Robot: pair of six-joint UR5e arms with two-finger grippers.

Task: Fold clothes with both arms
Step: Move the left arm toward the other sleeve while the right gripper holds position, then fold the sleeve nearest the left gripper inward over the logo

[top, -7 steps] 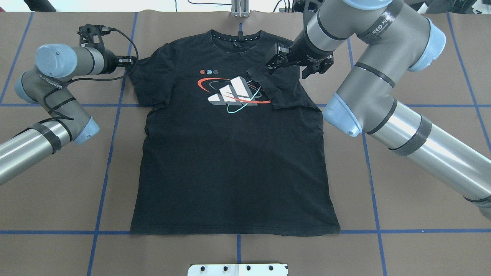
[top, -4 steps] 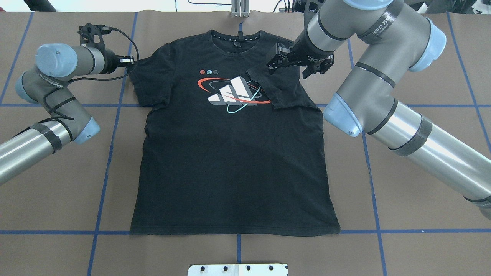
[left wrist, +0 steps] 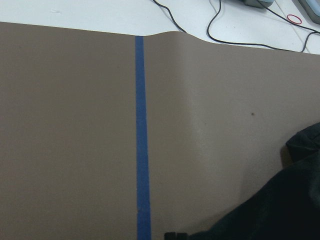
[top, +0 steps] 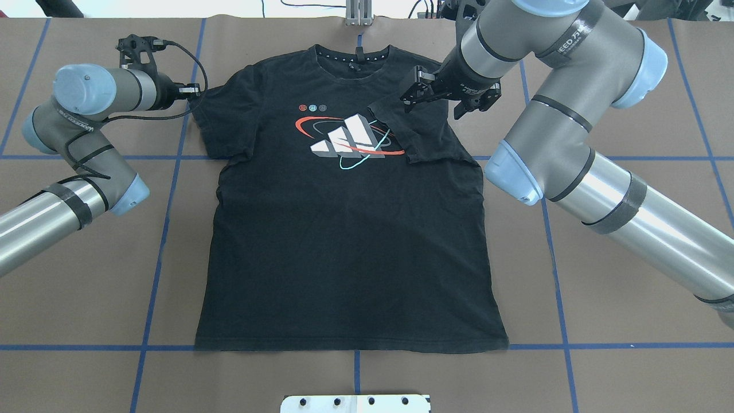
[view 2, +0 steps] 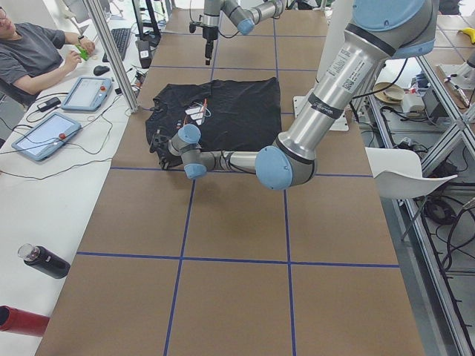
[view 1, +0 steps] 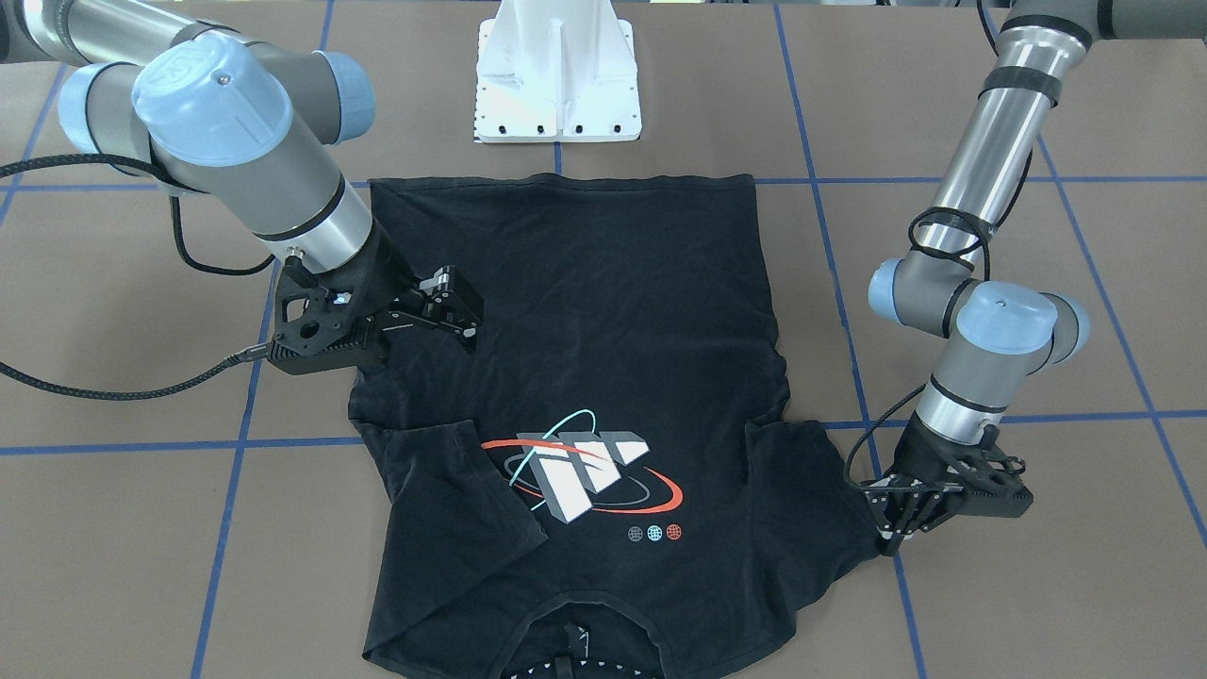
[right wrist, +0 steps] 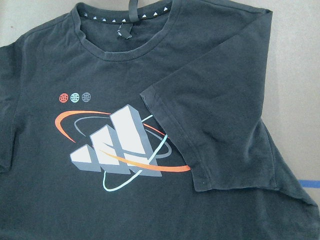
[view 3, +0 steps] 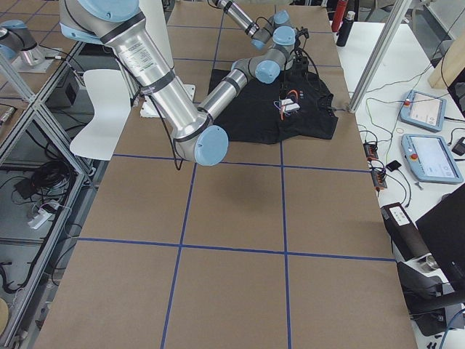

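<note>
The black T-shirt (top: pixel 344 246) lies flat and print up on the table (top: pixel 602 310), its long axis running away from the robot: hem (top: pixel 350 346) nearest the base (top: pixel 355 403), collar (top: pixel 351 58) at the far side. The robot's-right sleeve (top: pixel 424 135) is folded inward onto the edge of the logo (top: pixel 344 140), the right gripper (top: pixel 413 89) high above it with jaws parted and empty. The left gripper (top: pixel 192 90) sits at the rim of the other sleeve (top: pixel 209 123); its jaws are closed.

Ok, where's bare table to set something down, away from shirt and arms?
Free: the strip between the T-shirt hem and the white base plate, and the paper between the shirt's side and the left arm. Crowded: both sleeves, the left gripper at one, the right gripper over the other.
</note>
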